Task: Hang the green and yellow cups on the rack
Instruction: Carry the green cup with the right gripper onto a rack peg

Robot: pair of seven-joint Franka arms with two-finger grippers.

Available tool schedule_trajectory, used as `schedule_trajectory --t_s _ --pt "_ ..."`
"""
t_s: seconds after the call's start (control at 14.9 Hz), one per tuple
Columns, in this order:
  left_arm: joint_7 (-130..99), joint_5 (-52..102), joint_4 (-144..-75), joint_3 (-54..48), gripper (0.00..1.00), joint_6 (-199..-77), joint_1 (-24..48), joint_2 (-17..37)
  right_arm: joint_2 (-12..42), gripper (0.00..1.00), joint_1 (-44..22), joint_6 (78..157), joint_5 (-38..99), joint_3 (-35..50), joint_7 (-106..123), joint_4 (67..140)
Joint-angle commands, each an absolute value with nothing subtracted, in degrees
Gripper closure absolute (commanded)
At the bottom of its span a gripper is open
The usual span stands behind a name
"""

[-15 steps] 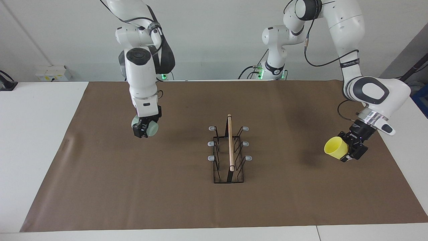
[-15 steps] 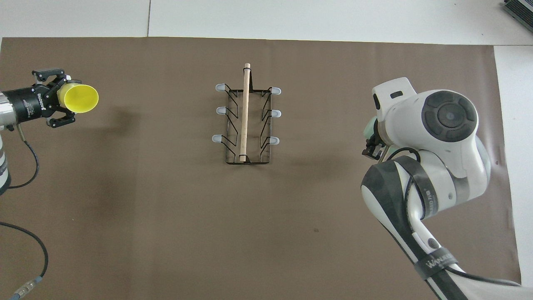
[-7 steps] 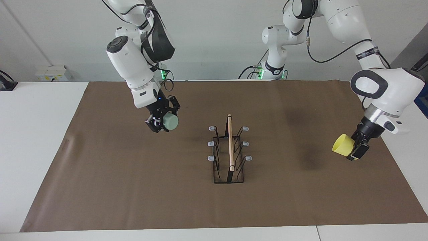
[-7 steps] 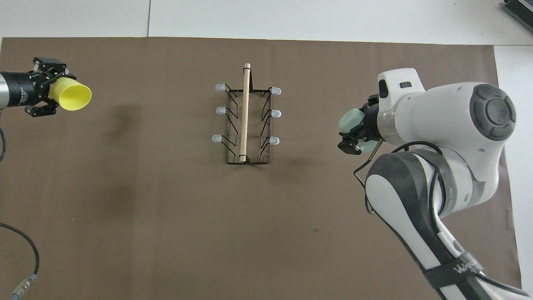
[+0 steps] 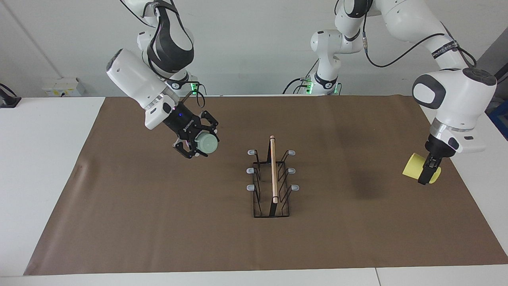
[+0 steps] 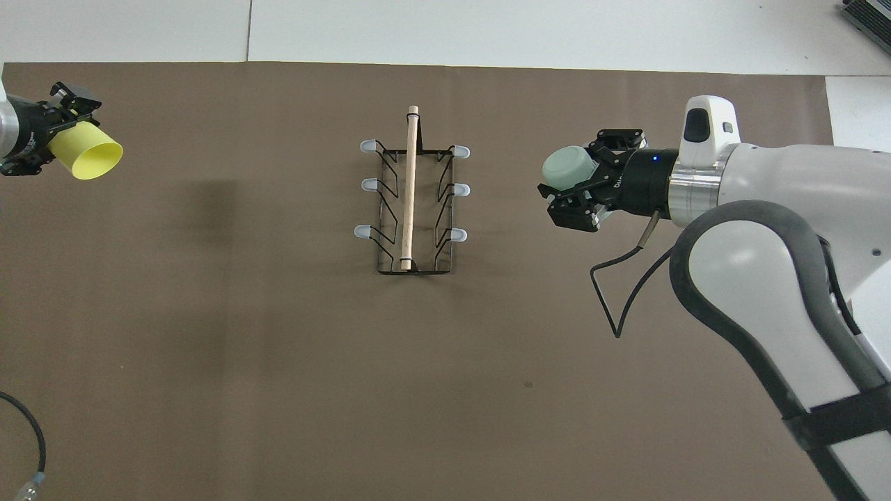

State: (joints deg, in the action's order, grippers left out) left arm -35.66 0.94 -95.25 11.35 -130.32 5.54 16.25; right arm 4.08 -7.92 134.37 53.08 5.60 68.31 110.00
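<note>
Both cups lifted and turned sideways, none hung yet.
Right pincer (image 5: 197,145) pinching green cup (image 5: 208,143), base aimed at rack (image 5: 272,178), over brown mat (image 5: 158,222) beside it; left pincer (image 5: 430,171) pinching yellow cup (image 5: 412,166), well apart at counter (image 5: 35,167) edge. Best to turn cup mouth toward a grey-tipped prong (image 5: 251,152), slide on level, release only once seated. White wall above.

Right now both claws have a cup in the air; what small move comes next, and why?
Probably carry the right claw with its green cup sideways toward the rack. That cup already lies on its side, up in the air over the mat toward the right arm's end, all six prongs are bare, and the left claw holds the yellow cup out by the mat's edge.
</note>
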Motion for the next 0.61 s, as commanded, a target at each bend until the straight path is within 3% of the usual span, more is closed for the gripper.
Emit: schedule_trajectory --t_s 0.0,0.34,0.54 --pt "-40.85 -7.71 -95.45 12.13 1.0 -127.45 8.17 14.24 0.53 1.0 -7.65 136.32 67.71 5.98 79.67 116.09" --pt "-47.62 -21.15 -94.75 12.13 1.0 -121.74 12.38 12.92 0.35 1.0 -10.1 139.55 94.7 5.98 102.79 123.04" --pt "-57.36 -30.2 -94.83 11.95 1.0 -117.44 16.77 12.13 3.25 1.0 -11.95 141.06 107.36 6.06 111.87 122.79"
